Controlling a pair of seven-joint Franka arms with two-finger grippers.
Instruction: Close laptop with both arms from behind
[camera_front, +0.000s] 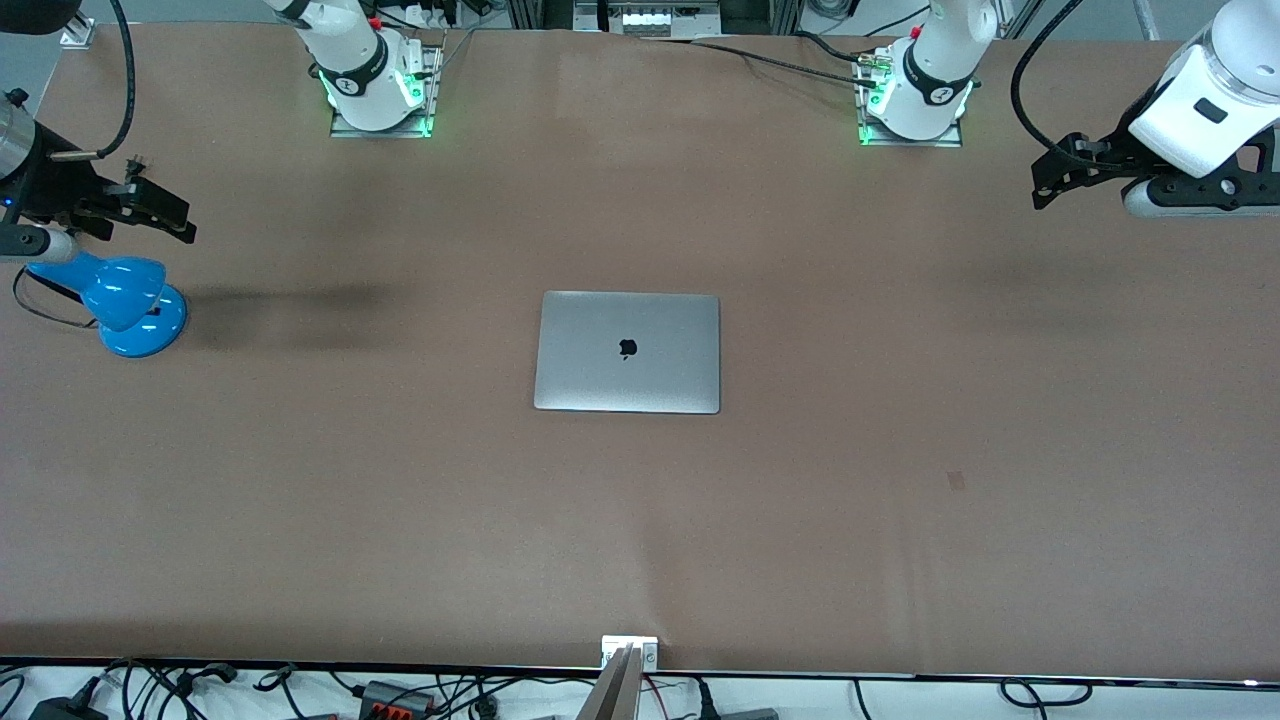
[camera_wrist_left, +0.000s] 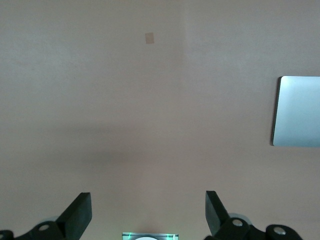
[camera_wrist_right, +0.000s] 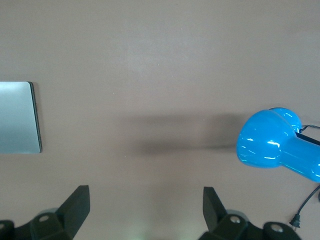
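While both arms hang raised at the worktop's (camera_front: 400, 520) ends, the task appears complete. Right end effector (camera_front: 160, 210): fingers spread wide, empty, over bare table, a blue lamp (camera_front: 130, 300) off to one side. Laptop (camera_front: 628, 352): shut flat, well apart from both, midway between them; black apple logo, no legible writing. Left end effector (camera_front: 1050, 180): spread, empty. Next move, by judgement: none beyond waiting.

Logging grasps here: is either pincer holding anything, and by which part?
Nothing is held. The left pincer and right pincer are open, up at the table's ends; the laptop lies closed.
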